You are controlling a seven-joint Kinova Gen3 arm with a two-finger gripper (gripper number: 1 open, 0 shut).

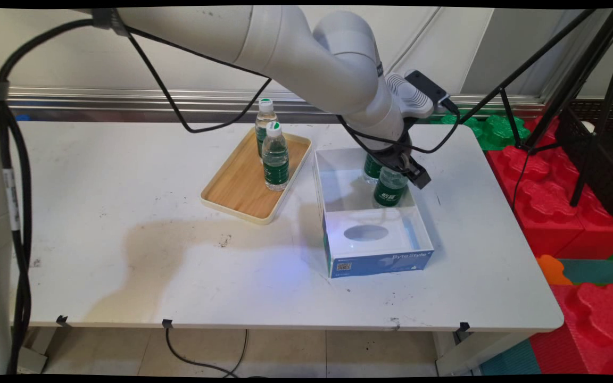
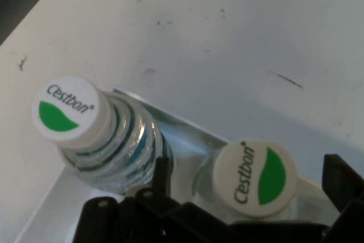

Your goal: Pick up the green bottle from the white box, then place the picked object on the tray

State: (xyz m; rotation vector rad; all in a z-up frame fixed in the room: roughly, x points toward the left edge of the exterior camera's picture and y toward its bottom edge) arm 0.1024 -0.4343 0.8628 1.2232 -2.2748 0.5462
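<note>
- my gripper (image 1: 398, 169) is down inside the far end of the white box (image 1: 333, 213), right at the top of one water bottle (image 1: 390, 189).
- in the hand view the two fingers (image 2: 343, 181) stand apart on either side of that bottle's white cap (image 2: 254, 178); i see no contact, so i read the claw as open around the neck and holding nothing.
- a second bottle in the box (image 2: 108, 140) stands just beside it, toward the box's far corner; in the main view it is mostly hidden behind the wrist.
- two more bottles stand upright on the wooden tray (image 1: 234, 186) left of the box: the near tray bottle (image 1: 275, 157) and the far tray bottle (image 1: 265, 121), close together.
- handling, as i judge it: small, full-looking plastic bottles, fairly light, thin walls that would dent if squeezed, smooth and a bit slippery; the cap and neck are the stiffest place to pinch.
- the two boxed bottles stand close, so a finger has little room between them.
- hard to make out: the arm covers the gripper's fingertips in the main view, and the lower body of the nearest bottle is cut off in the hand view.
</note>
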